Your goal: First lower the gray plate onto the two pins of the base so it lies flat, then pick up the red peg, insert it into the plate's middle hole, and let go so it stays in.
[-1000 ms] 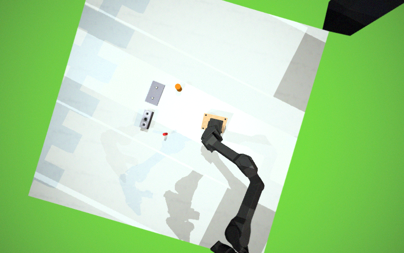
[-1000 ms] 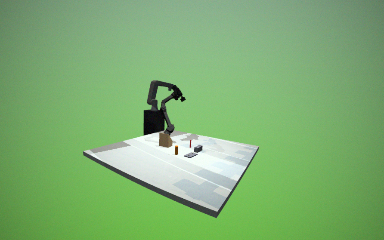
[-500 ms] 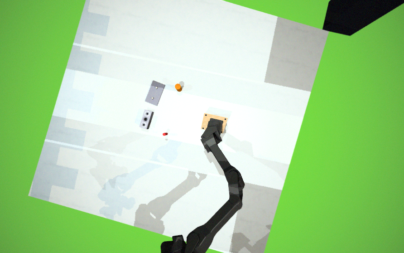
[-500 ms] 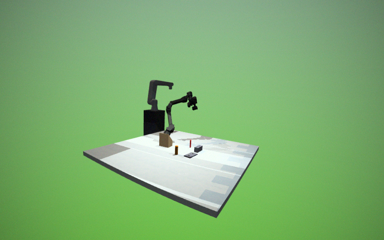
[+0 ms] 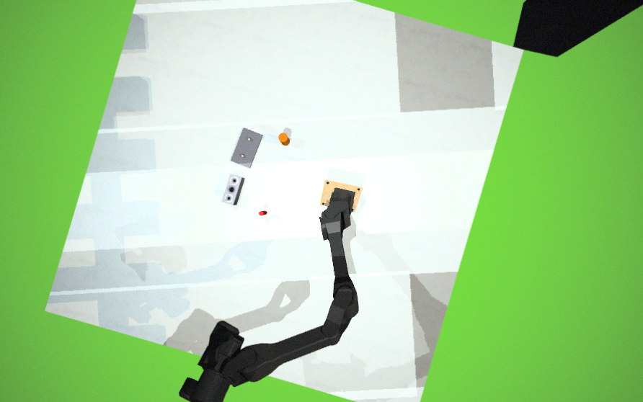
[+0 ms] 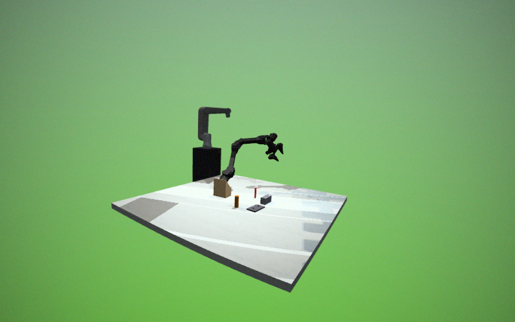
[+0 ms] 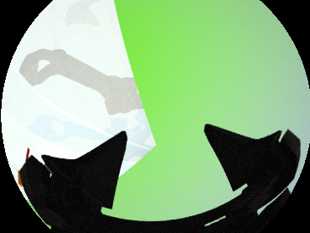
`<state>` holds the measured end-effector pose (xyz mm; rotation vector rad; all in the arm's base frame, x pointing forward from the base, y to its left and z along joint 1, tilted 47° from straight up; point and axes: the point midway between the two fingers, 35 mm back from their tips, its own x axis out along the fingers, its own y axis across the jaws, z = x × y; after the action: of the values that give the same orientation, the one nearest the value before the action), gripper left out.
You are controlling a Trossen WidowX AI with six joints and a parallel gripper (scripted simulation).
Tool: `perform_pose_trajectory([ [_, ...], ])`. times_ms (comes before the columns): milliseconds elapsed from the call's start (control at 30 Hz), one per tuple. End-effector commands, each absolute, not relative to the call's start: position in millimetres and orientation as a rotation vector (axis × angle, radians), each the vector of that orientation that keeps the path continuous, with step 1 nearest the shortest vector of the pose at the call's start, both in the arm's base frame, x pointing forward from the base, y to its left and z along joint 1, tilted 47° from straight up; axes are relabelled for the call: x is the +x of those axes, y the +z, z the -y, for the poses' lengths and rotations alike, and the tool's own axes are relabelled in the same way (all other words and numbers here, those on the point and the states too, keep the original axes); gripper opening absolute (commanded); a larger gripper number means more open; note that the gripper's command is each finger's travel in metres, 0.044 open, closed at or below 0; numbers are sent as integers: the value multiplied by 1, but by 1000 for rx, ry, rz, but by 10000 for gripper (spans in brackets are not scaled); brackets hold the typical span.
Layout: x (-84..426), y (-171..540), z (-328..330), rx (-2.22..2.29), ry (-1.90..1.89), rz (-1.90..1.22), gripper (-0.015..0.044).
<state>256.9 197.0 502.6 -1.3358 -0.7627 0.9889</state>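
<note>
The gray plate (image 5: 232, 185) (image 6: 265, 199), a thick block with three holes in a row, stands on the table beside the base. The flat gray base (image 5: 246, 147) (image 6: 256, 208) has two short upright pins and bears nothing. The red peg (image 5: 262, 213) (image 6: 255, 192) stands upright near the plate; a sliver of it shows at the left edge of the wrist view (image 7: 28, 154). My gripper (image 6: 280, 156) (image 7: 167, 132) is open and empty, high above the table and well away from plate and peg. In the top view it is partly cut off at the bottom left.
An orange cylinder (image 5: 283, 137) (image 6: 236, 201) stands beside the base. My arm rises from a tan mount block (image 5: 326, 191) (image 6: 221, 188). A black pedestal (image 5: 559, 28) (image 6: 206, 165) with a grey hooked column (image 6: 202, 123) stands beyond the table (image 6: 227, 243).
</note>
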Motion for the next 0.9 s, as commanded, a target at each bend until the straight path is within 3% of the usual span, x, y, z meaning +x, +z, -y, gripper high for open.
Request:
perform_pose_trajectory([
  [0,292,466,-188,-1325,1031,600,440],
  [433,390,293,-110,-1157,1233,-21,440],
  [867,387,153,-20,-785,1378,-491,440],
])
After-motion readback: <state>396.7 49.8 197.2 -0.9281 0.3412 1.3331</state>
